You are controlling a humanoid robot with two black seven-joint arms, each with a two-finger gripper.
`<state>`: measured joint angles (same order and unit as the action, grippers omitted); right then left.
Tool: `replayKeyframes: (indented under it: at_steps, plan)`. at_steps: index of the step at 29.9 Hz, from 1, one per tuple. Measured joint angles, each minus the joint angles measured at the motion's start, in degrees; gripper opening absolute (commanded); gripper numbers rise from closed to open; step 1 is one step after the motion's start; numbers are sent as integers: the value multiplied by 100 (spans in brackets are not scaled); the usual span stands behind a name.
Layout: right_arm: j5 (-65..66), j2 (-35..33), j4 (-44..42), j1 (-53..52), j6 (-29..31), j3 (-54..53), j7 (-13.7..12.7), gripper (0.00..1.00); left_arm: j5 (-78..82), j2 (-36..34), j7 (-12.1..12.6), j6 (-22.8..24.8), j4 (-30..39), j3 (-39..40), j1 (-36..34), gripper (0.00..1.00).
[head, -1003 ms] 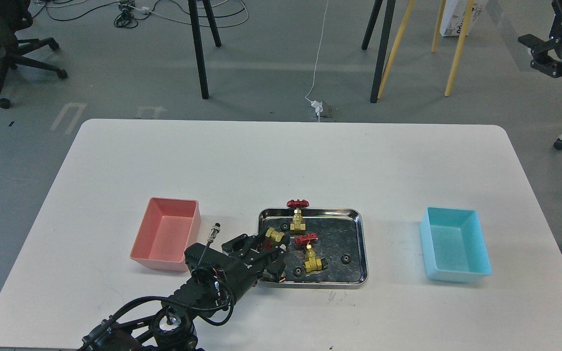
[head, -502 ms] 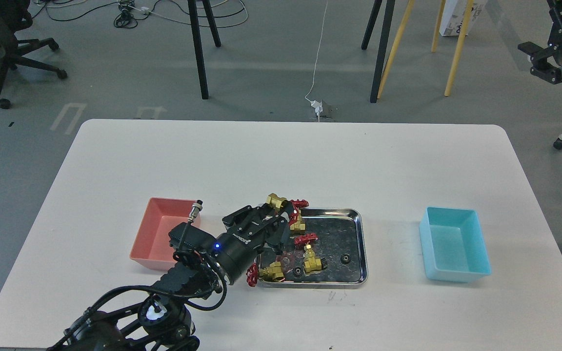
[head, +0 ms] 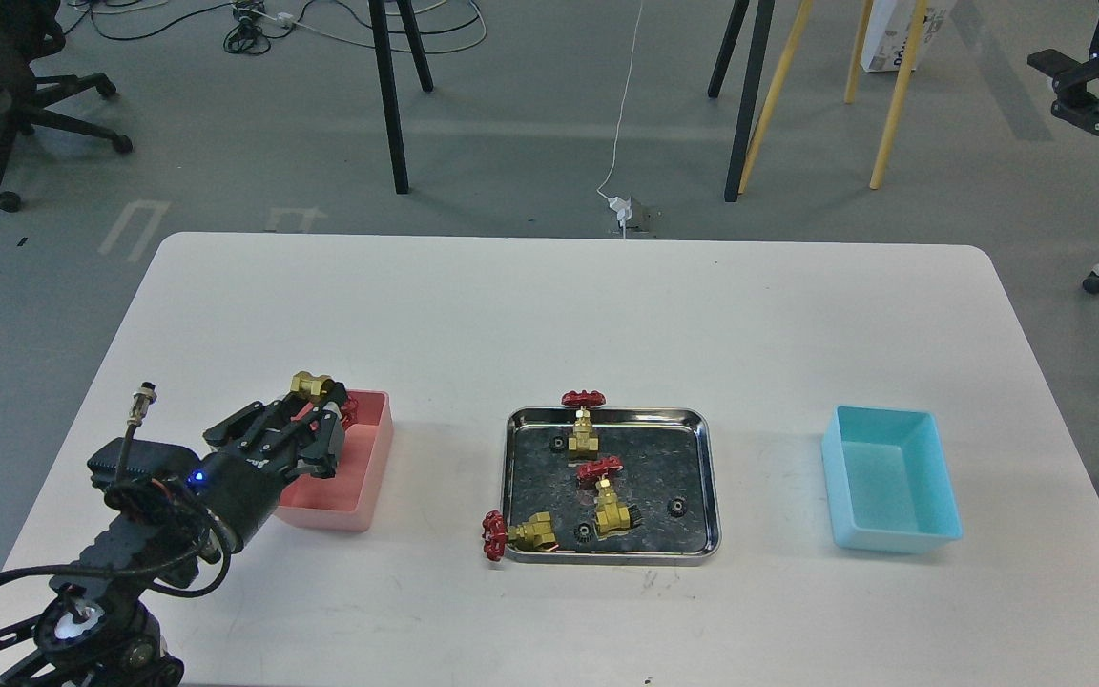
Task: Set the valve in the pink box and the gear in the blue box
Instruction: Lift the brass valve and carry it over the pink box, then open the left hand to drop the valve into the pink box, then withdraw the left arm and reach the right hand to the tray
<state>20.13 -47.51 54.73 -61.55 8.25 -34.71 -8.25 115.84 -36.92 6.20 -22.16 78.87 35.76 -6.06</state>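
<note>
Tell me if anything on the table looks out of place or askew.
One valve lies tipped at the steel tray's front-left corner, its red handwheel hanging over the rim onto the table. Another valve's handwheel overhangs the tray's back rim.

Tray [head: 705, 477] (holding valves [head: 584, 434]) between both boxes [head: 373, 468].

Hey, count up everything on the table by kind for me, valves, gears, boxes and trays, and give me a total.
Valves: 4, one held by the left end effector at, three in the tray
Gears: 4 visible
Boxes: 2, pink and blue
Trays: 1
Total: 11
</note>
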Motion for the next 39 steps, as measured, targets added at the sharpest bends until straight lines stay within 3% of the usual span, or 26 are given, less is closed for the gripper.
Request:
replayKeyframes:
  at_steps: [3, 6, 7, 8, 16, 20, 24, 29, 32, 39]
  plan:
    - [0, 26, -36, -27, 10, 0, 15, 99, -1, 29, -38, 0, -316, 7, 14, 24]
    - [0, 42, -56, -65, 30, -1, 38, 99, -3, 42, -60, 0, -474, 10, 16, 50]
    - [0, 47, -57, -81, 33, -3, 47, 99, -6, 43, -66, 0, -504, 11, 16, 66]
    - [0, 53, -59, -98, 38, -5, 54, 99, -8, 46, -69, 0, -524, 11, 16, 100]
    - [87, 191, 65, -124, 107, 154, 69, 99, -385, 151, -65, 57, -405, 175, -20, 100]
    - [492, 158, 781, -124, 409, 436, 69, 98, -1587, 142, -61, 179, -41, 752, -236, 100]
    - [1741, 59, 1829, -111, 1057, 717, 80, 98, -3720, -99, -90, 736, 65, 1667, -989, 100]
    - [3639, 6, 2727, -108, 1891, 1132, 110, 98, -6346, -445, -64, 1794, -143, 2947, -2055, 100]
    - [4772, 35, 3093, -38, 1964, 1367, 268, 98, -6905, -636, -43, 2112, -315, 3276, -2629, 100]
    - [7194, 394, 3443, 111, 1976, 2774, 1015, 97, -7137, -907, 1, 2235, -697, 3360, -3954, 100]
